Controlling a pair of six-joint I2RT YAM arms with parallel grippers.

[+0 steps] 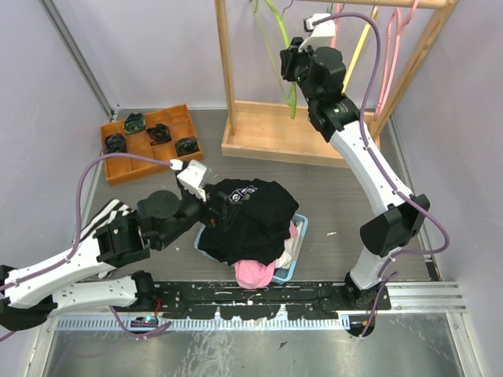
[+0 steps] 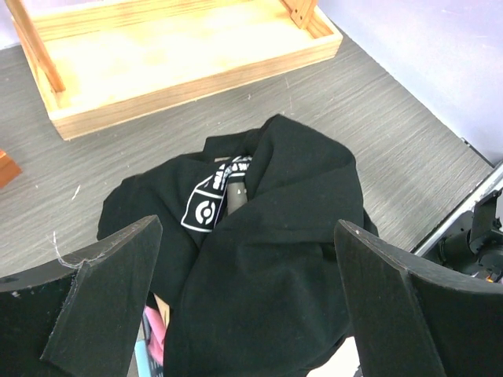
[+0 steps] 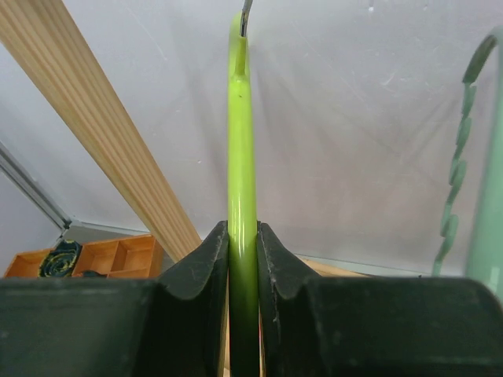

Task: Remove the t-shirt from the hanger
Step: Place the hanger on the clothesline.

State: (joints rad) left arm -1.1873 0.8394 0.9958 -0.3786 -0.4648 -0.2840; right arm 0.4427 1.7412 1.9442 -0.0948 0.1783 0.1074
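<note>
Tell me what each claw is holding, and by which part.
The right claw pinches the green hanger by its plastic body, below the metal hook. The left claw is open above the black t-shirt, holding nothing.

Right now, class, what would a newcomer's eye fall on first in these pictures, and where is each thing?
A black shirt lies heaped over a bin at the near middle of the table, the open left tool hovering just over it. High at the back, the right tool is shut on a lime hanger at the wooden rack.
</note>
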